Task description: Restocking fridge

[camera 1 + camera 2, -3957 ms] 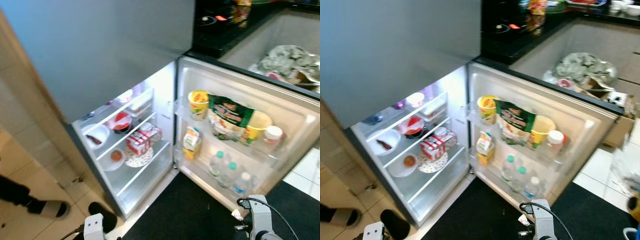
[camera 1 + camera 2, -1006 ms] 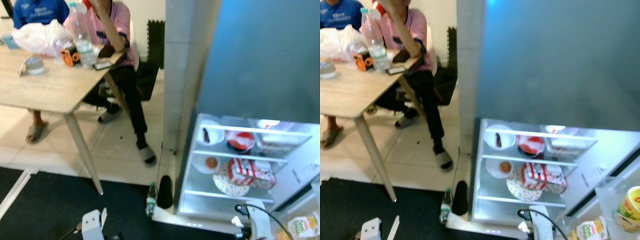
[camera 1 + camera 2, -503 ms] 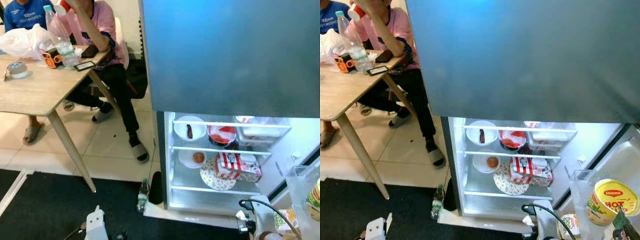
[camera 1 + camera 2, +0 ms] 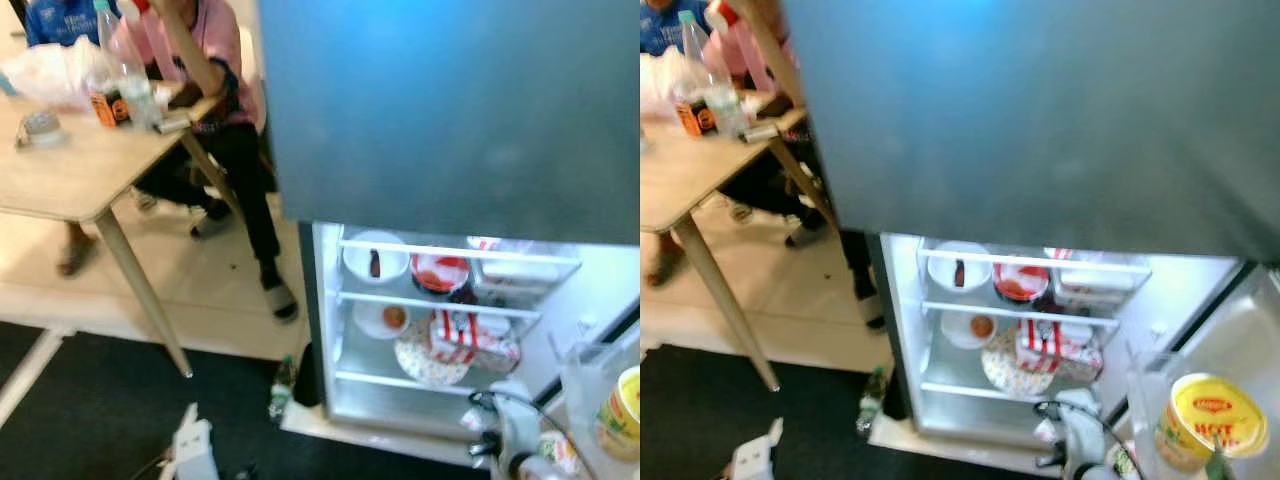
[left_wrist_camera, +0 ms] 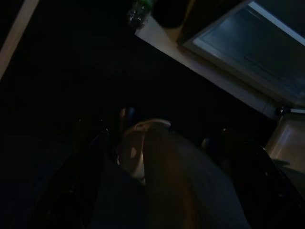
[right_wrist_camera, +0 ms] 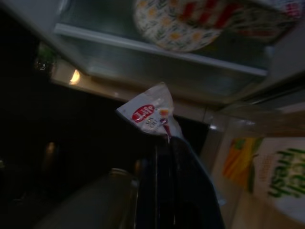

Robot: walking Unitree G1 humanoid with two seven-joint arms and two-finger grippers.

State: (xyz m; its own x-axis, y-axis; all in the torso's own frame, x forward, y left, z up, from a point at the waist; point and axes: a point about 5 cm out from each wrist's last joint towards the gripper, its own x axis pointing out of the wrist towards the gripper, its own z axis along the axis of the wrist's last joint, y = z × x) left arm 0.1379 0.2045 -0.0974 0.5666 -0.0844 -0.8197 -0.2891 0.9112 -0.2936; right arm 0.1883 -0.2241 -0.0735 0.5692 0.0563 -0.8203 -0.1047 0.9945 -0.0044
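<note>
Right wrist view shows you the right hand (image 6: 164, 136) pinched closed on a small white sachet (image 6: 147, 112) with a red logo, held low just outside the open fridge (image 4: 910, 330). Its lit bottom shelf (image 6: 157, 52) lies straight ahead along the fingers, so your right arm is the nearer one. A patterned plate (image 4: 1012, 370) and red-striped box (image 4: 1052, 345) crowd the shelf above it. Left hand (image 4: 192, 445) hangs idle over dark floor, grip unclear. People sit at the desk (image 4: 70, 180) left of the fridge.
</note>
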